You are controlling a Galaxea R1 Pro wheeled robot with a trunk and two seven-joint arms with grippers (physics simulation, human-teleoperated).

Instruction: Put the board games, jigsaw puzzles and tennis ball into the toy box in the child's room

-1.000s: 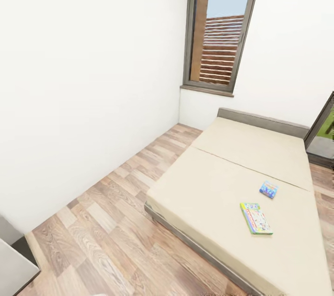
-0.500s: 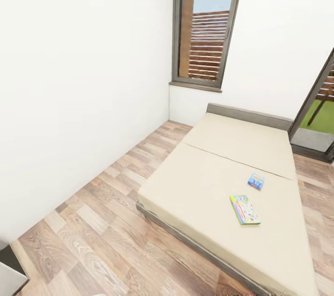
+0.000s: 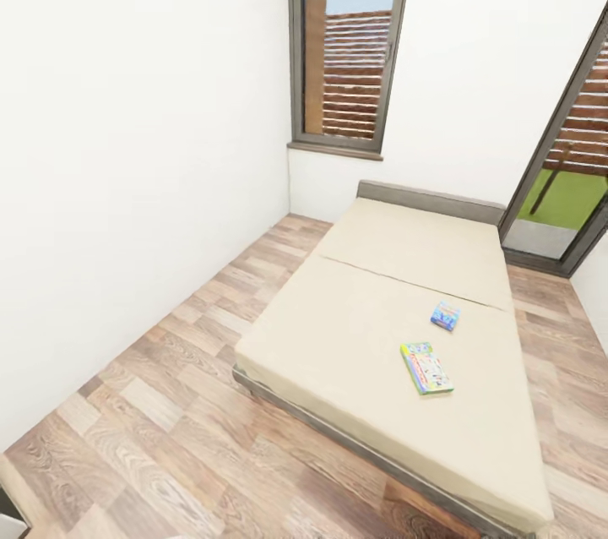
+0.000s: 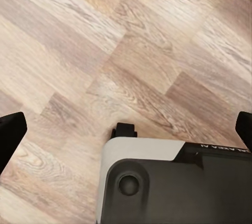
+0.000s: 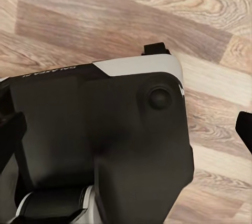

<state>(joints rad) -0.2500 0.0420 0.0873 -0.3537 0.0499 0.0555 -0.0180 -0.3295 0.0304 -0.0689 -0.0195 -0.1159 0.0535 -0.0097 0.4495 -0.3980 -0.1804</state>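
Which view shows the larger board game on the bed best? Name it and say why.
The head view. The larger board game lies flat and unobstructed on the bed, near the smaller board game. The wrist views look down at the wood floor and the robot's base, so they add nothing about it.

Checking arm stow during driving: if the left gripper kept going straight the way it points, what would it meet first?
Probably the robot's own base, which sits below between the open fingertips; otherwise the wood floor. Depth is unclear.
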